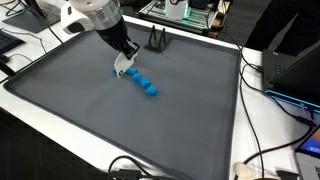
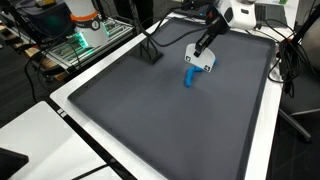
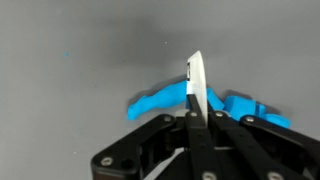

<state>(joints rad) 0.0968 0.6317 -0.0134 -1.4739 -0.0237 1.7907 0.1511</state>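
Hand (image 3: 193, 118) clenched on white card (image 3: 196, 75) | blue toy (image 3: 160, 103) just beneath hand

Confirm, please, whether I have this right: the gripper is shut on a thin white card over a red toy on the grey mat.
Only the colour is wrong: the toy is blue, not red, as the wrist view shows. The gripper is indeed shut on a thin white card over it, on the grey mat.
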